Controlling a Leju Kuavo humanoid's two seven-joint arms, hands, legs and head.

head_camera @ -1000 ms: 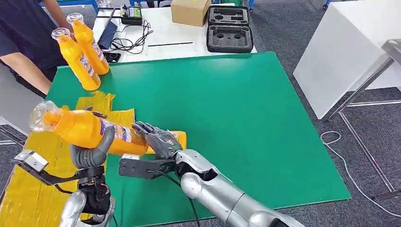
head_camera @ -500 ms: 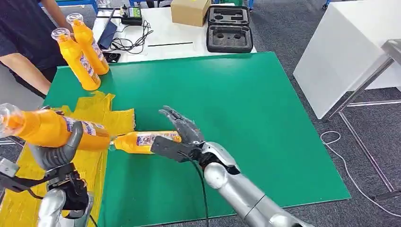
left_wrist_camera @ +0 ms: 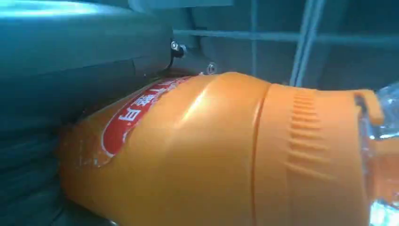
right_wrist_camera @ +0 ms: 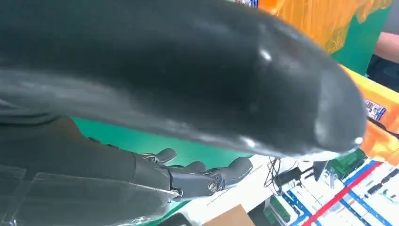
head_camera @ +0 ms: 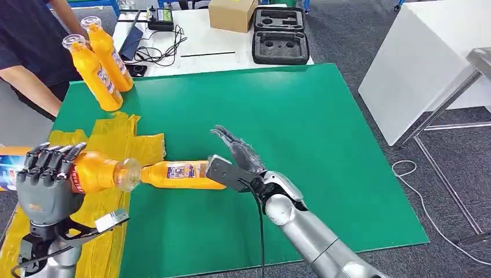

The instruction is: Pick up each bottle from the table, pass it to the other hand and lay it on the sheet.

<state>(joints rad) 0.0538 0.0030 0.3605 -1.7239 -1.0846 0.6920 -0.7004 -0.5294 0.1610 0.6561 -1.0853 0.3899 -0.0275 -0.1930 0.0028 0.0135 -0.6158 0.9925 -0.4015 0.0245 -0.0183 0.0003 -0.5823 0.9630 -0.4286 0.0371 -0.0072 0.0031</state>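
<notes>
Two upright bottles (head_camera: pixel 99 63) beyond yellow sheet (head_camera: pixel 124 136); left hand (head_camera: pixel 47 182) grips bottle (head_camera: pixel 95 174); right hand (head_camera: pixel 240 155) spread, empty.

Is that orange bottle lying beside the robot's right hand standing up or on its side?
On its side: the orange bottle lies flat on the green table.

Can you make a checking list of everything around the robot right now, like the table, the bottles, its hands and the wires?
Surface: green table, yellow sheet crumpled at its left edge.
Job's things: one orange bottle gripped by the left hand; lying bottle on the table; two bottles standing at the far left corner.
Clutter: cardboard box, black foam case on the white table behind.
Hands: right hand open, beside the lying bottle.
Cables: black wires behind; white cable on the floor.
Surroundings: a person at left.
</notes>
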